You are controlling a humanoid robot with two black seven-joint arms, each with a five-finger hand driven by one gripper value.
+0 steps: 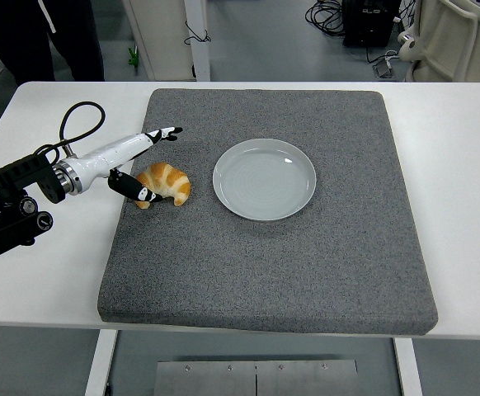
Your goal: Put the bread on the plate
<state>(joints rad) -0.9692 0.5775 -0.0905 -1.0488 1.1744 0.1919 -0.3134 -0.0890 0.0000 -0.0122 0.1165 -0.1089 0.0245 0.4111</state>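
While nothing yet lies on the plate, I log the items on my table from its near edge to its far one.

Item, grey mat (265, 272): covers the middle of the tabletop (463, 247), almost to its near edge.

Item, my left hand (141, 165): reaches in from the left edge of the tabletop to the mat's left edge. Fingers spread and holding nothing; one dark-tipped digit (145, 194) lies against the near-left end of the bread, while a long white finger (153, 136) points past its far side without touching. I judge this a half-set bracket around the bread, not a grip.

Item, bread (166, 183): a croissant, golden-brown, resting on the mat close to its left edge, just left of the plate and apart from it.

Item, plate (264, 179): white, round, upright on the mat a little left of centre, toward the far half.

Item, my right hand: not in view.

Item, a person's dark trouser legs (25, 41): beyond the far-left corner of the tabletop.

Progress, as I judge it: the approach is made and contact begun. Left to do: close on the bread, lift it, carry it the short way right, set it on the plate, let go.
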